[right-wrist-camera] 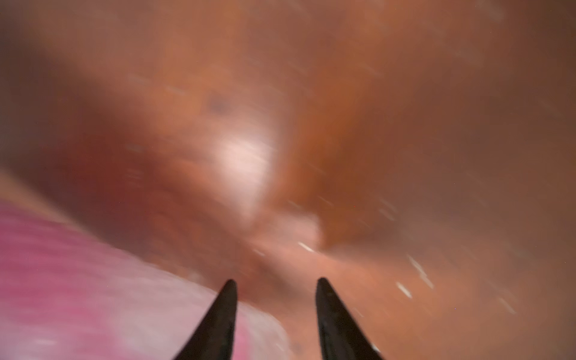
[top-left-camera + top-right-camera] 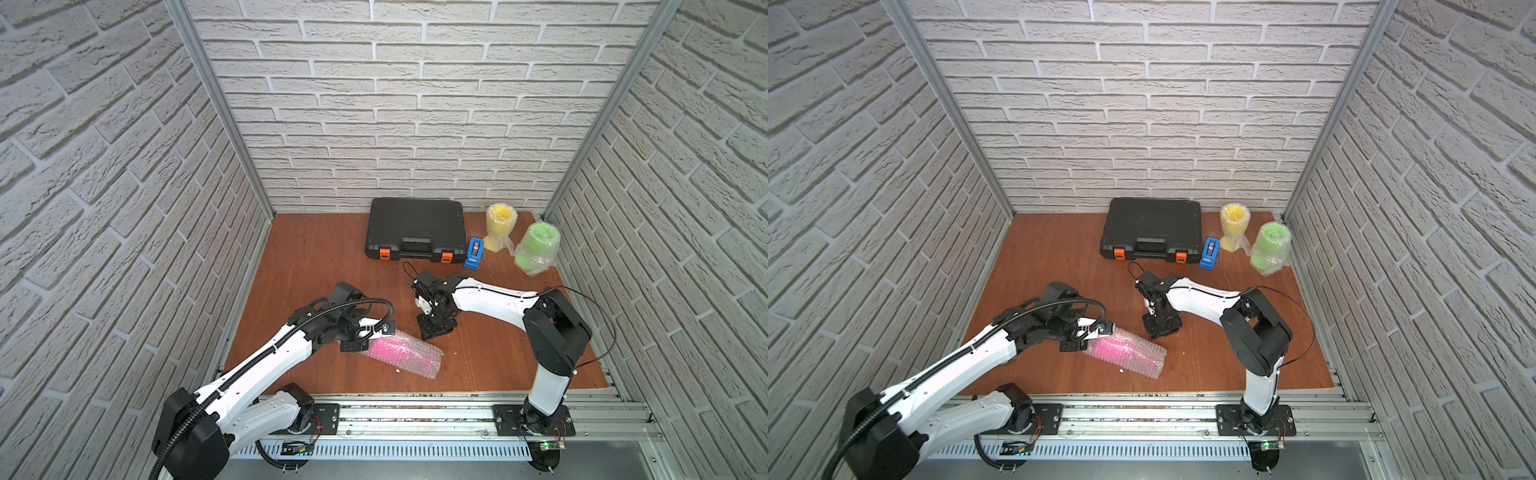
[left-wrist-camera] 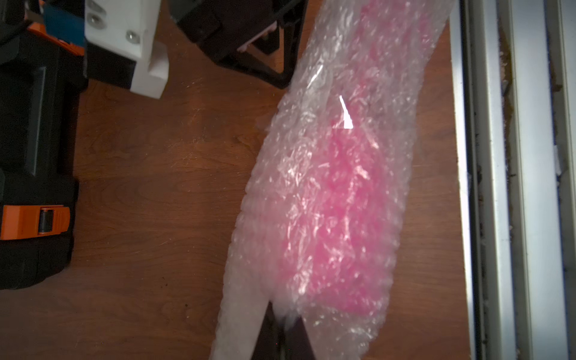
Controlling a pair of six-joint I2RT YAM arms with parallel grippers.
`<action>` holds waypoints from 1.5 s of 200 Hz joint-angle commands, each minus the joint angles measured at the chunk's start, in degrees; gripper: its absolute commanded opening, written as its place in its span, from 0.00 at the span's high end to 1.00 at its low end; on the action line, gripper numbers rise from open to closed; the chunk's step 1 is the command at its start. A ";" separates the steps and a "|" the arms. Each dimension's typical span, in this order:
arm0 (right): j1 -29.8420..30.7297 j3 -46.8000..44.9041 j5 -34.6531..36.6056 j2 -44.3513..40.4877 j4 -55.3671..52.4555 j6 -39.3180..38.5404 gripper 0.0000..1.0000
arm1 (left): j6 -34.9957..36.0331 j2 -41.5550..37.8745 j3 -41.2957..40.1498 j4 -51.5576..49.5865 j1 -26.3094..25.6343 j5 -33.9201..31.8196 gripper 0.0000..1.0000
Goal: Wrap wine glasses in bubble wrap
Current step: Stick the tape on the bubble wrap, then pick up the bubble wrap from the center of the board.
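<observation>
The left gripper [image 3: 282, 330] is pinched shut on the bubble wrap [image 3: 311, 93] at one end of the pink goblet [image 2: 390, 353], which lies on its side toward 4 o'clock. The right gripper [image 1: 276, 311], jaws apart and empty, hovers at its 2 o'clock. Likely light, soft, slippery: hold the gathered wrap ends. Hot pink shows through crinkly bubbles.

We could read no text, label, brand, number or sign in any view. A small dark plate [image 2: 293, 448] just below the front rail [image 2: 415, 417] bore pale marks, too small for us to make out.
</observation>
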 commanded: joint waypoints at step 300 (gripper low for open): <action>7.26 -12.45 -20.43 -18.48 23.43 -39.28 0.97 | -3.69 -0.98 5.14 -2.81 8.48 14.29 0.60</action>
